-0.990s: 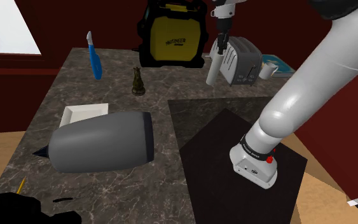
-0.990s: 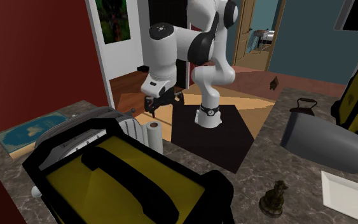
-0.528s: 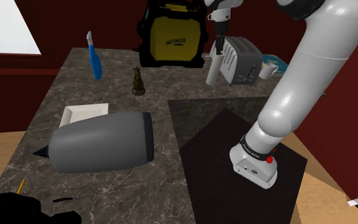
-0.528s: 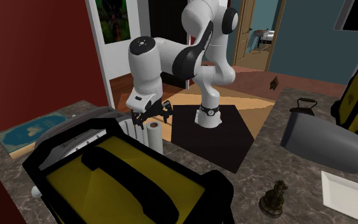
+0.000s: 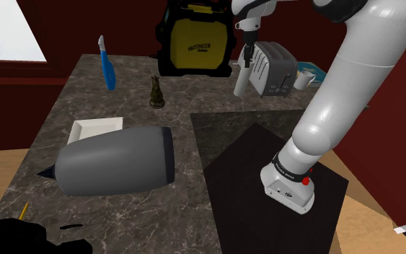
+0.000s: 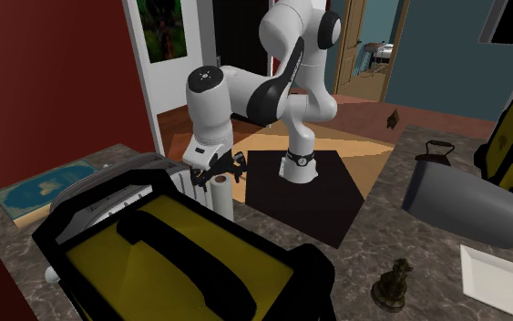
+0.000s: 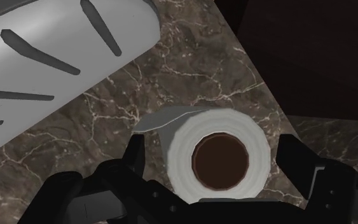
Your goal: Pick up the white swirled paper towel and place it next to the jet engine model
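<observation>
Wrist view: jaws astride paper towel

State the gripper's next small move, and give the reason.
Probably lower straight down a little, then shut. The gripper has its fingers open on either side of the upright paper towel roll without touching it, and the toaster stands close beside, so a sideways drift looks risky.

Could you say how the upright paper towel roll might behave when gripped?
The paper towel roll shows a hollow core, so it is probably light and squashable. Standing tall and narrow, it could tip if nudged.
</observation>
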